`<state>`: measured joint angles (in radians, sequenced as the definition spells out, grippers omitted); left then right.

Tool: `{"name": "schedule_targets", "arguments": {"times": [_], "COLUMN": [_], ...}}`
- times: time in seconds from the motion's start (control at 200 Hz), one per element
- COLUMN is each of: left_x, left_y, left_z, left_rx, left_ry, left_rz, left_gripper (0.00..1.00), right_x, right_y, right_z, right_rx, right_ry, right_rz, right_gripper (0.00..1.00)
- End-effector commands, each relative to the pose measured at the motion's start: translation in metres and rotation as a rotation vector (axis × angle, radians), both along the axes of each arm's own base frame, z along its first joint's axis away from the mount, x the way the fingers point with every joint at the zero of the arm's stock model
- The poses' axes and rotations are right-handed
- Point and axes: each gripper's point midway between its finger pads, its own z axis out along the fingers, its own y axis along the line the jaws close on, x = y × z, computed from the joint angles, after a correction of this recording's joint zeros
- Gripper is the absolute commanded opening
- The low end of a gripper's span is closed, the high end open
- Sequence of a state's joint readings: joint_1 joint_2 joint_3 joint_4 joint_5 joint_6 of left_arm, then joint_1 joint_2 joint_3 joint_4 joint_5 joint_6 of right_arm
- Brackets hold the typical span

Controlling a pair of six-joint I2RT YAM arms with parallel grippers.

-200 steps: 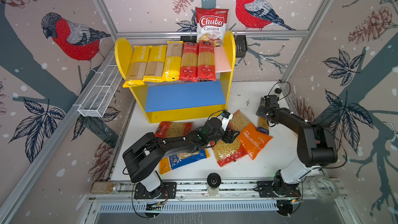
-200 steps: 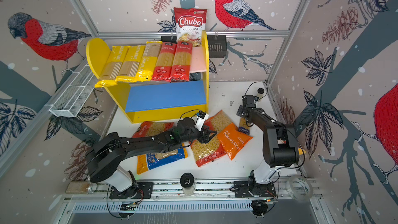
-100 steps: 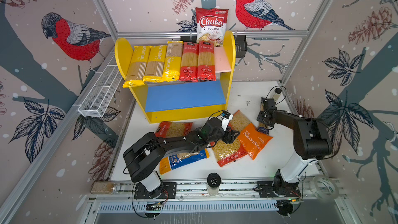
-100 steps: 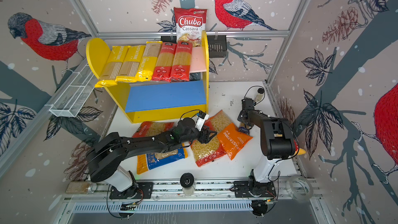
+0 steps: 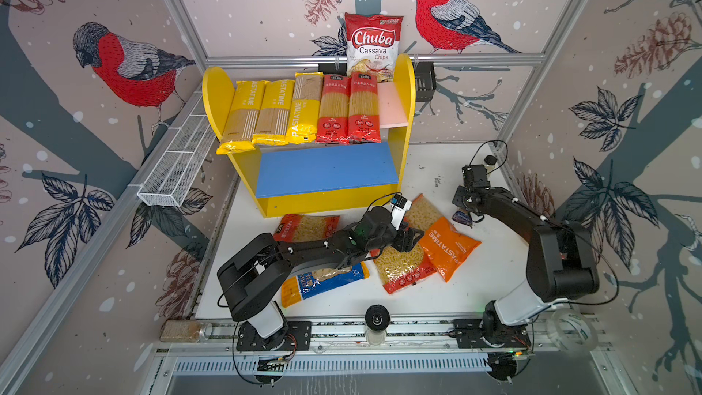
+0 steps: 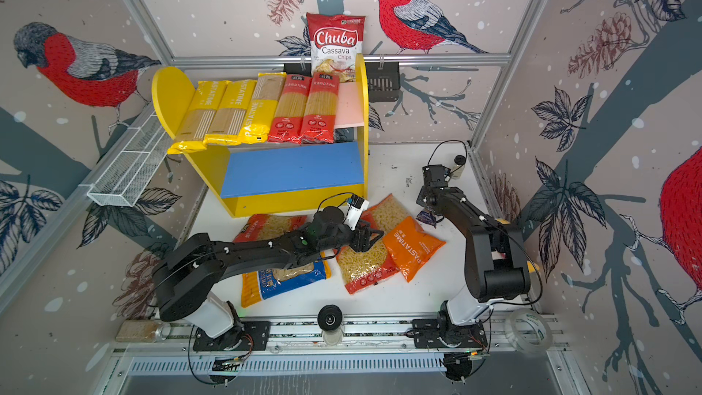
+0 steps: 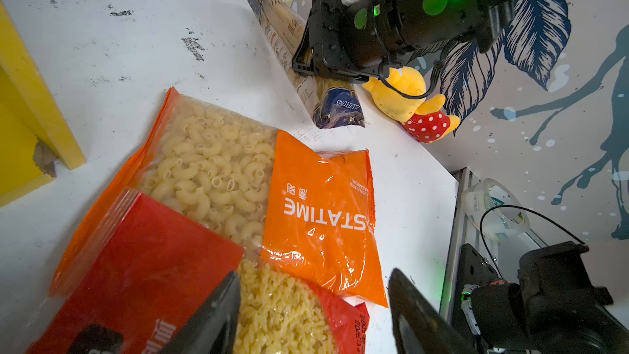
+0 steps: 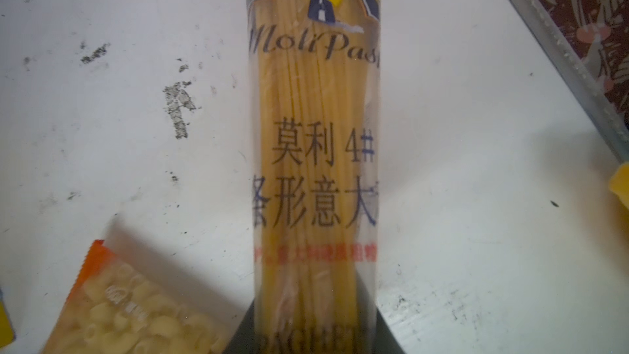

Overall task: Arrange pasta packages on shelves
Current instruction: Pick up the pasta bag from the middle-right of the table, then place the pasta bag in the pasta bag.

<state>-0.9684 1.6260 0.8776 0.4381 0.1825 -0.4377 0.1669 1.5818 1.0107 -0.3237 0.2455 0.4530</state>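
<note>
Two grippers low over loose pasta bags, shelves beyond.
The left gripper (image 7: 313,272) hangs with its fingers (image 7: 218,311) spread wide above the red fusilli bag (image 7: 282,311), whose edge touches the orange PASTATIME bag (image 7: 320,206); white table (image 7: 415,199) lies open outward of the fingers, up to its rim. Farther on, the right gripper (image 8: 315,332) presses both long sides of the dark-blue spaghetti pack (image 8: 315,165), which is held off the table, with tabletop free either side. Beyond stand the shelves (image 5: 326,203): the blue lower board (image 5: 326,169) is open, and the pink upper board (image 5: 391,108) holds five spaghetti packs (image 5: 304,112), with room at one end.
</note>
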Motion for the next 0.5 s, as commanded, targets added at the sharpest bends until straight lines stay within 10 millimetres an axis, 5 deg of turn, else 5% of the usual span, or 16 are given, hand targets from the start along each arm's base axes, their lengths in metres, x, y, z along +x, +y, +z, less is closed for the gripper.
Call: {"name": "schedule_targets", "arguments": {"times": [0.0,0.35,0.495], "left_x": [0.003,0.023,0.029], "left_y": [-0.002,0.019,0.025], "left_z": [0.012,0.016,0.016], "left_rx": [-0.021,-0.050,-0.089], "left_ry": [-0.031,-0.014,0.014], "left_rz": [0.005,0.086,0.108], "left_gripper": [0.68,0.68,0.67], "right_x": [0.000,-0.073,-0.098], "right_y": [0.018,0.099,0.128], "right_z": [0.014,0.006,-0.012], "right_rx": [0.051,0.138,0.200], "right_ry": [-0.062,-0.052,-0.040], "right_rz": [0.019,0.151,0.219], "right_gripper": [0.30,0.31,0.40]}}
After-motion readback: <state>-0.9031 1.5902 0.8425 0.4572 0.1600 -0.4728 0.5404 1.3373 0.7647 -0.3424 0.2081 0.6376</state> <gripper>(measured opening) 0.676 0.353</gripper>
